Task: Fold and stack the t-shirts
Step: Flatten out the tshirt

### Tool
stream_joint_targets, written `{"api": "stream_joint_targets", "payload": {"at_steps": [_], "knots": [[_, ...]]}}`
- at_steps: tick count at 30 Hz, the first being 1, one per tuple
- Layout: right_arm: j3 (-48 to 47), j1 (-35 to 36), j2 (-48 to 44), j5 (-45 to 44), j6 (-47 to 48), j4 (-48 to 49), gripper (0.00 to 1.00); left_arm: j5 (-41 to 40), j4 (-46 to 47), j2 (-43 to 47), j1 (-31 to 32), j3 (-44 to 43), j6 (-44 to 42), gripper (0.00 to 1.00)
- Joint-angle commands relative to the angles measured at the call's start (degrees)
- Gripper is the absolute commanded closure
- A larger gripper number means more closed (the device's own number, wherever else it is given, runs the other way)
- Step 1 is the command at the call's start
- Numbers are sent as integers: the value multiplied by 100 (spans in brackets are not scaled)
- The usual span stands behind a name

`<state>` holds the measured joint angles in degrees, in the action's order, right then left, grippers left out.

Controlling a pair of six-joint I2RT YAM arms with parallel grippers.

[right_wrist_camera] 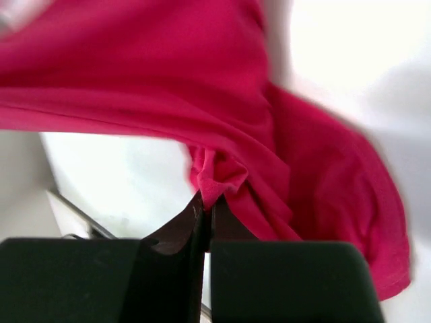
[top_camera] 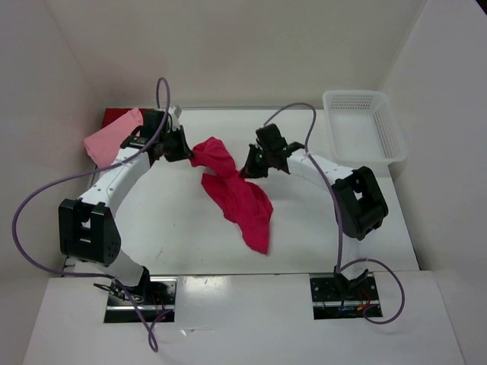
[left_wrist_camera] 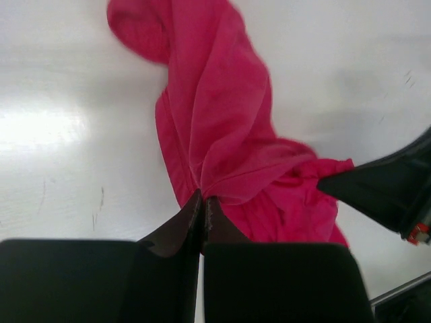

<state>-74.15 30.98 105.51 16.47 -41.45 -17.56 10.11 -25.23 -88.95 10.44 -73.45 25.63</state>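
At the far left of the desk [top_camera: 167, 236] the light pink t-shirt [top_camera: 112, 139] lies touching the dark red t-shirt [top_camera: 114, 115] behind it; the left claw [top_camera: 189, 155] is pinched tight on the magenta t-shirt [top_camera: 245, 204], bunched mid-desk; the right claw [top_camera: 247, 170] nips another fold of it. I judge the shirt should be spread now; draw the claws apart evenly, cloth taut, before laying it flat.

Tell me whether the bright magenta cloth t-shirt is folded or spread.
Neither: the bright magenta cloth t-shirt hangs bunched and twisted between the left gripper and right gripper, both shut on it, its tail on the table.
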Motion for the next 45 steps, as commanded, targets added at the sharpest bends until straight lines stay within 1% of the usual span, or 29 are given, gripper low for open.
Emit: {"api": "stream_joint_targets", "payload": {"at_steps": [1, 2, 3, 5, 6, 8, 10, 13, 14, 16, 17, 19, 21, 23, 24, 25, 27, 28, 29, 31, 34, 37, 38, 39, 40, 42, 43, 44, 45], "knots": [[-2063, -153, -24, -635, 523, -640, 100, 376, 230, -314, -533, -1046, 301, 100], [-2582, -310, 47, -636, 759, -878, 100, 587, 90, -447, -691, -1727, 381, 100], [-3692, -408, 100, -636, 857, -1333, 100, 737, 89, -666, -1040, -2047, 486, 100], [-4849, -619, 285, -523, 989, -1757, 100, 1219, 167, -825, -1455, -2584, 958, 100], [-5942, -855, 338, -374, 990, -2073, 100, 1752, 229, -948, -1648, -3022, 1144, 100], [-7237, -1067, 469, 274, 920, -2277, 100, 2195, 552, -949, -2150, -3236, 1696, 100], [-7622, -1209, 287, 549, 920, -2366, 100, 2635, 808, -897, -2492, -3298, 1945, 100], [-6906, -1261, -275, 1033, 1033, -2087, 100, 2785, 810, -730, -2687, -3159, 2016, 100], [-6032, -1314, -816, 1086, 1112, -1998, 100, 2786, 879, -590, -2687, -3045, 2016, 100], [-4974, -1418, -1425, 903, 1201, -1691, 100, 2786, 994, -431, -2740, -2781, 2077, 100], [-3899, -1498, -1977, 954, 1201, -1559, 100, 2786, 1055, -352, -2740, -2510, 2078, 100], [-2726, -1726, -2358, 1025, 1262, -1469, 100, 2786, 1151, -27, -2740, -2193, 2078, 100], [-2011, -1727, -2851, 868, 1419, -1469, 100, 2786, 1205, 210, -2740, -1763, 2078, 100], [-772, -1788, -3132, 604, 1421, -1539, 94, 2839, 1205, 281, -2740, -1376, 2016, 100], [-333, -1789, -3307, 655, 1334, -1540, 89, 2769, 1283, 281, -2740, -1148, 1851, 100], [603, -1789, -3388, 725, 1176, -1453, 85, 2481, 1284, 281, -2740, -736, 1762, 100], [1791, -1789, -3590, 918, 851, -1154, 81, 2251, 1346, -51, -2740, -505, 1622, 100], [2051, -1789, -3590, 1059, 849, -1083, 77, 2372, 1346, -470, -2740, -582, 1621, 100], [2245, -1789, -3660, 1138, 780, -1083, 65, 2373, 1346, -666, -2670, -661, 1551, 100], [2545, -1789, -3818, 1139, 779, -1153, 60, 2225, 1346, -1044, -2521, -907, 1489, 100], [2397, -1789, -3889, 613, 858, -1557, 52, 1881, 1206, -1369, -2257, -1583, 1428, 92], [2239, -1789, -3662, 331, 910, -1452, 51, 1881, 1135, -1441, -2064, -2164, 1489, 80], [2238, -1736, -3530, 226, 911, -1234, 67, 1881, 1056, -1389, -1959, -2217, 1437, 71], [2238, -1736, -3207, 86, 911, -1128, 78, 1881, 986, -1241, -1958, -2217, 1367, 51], [2238, -1736, -3030, -89, 911, -1031, 88, 1785, 750, -1126, -1879, -2070, 1140, 43], [2037, -1797, -2731, -318, 762, -777, 96, 1608, 669, -497, -1879, -1465, 989, 24], [1984, -1797, -2529, -529, 761, -697, 96, 1513, 669, -231, -1879, -1053, 884, 11], [1870, -1797, -2457, -618, 761, -626, 92, 1425, 730, 50, -1879, -170, 883, 9], [1808, -1797, -2370, -714, 761, -573, 75, 1258, 730, 592, -1879, 283, 813, 9]]}}
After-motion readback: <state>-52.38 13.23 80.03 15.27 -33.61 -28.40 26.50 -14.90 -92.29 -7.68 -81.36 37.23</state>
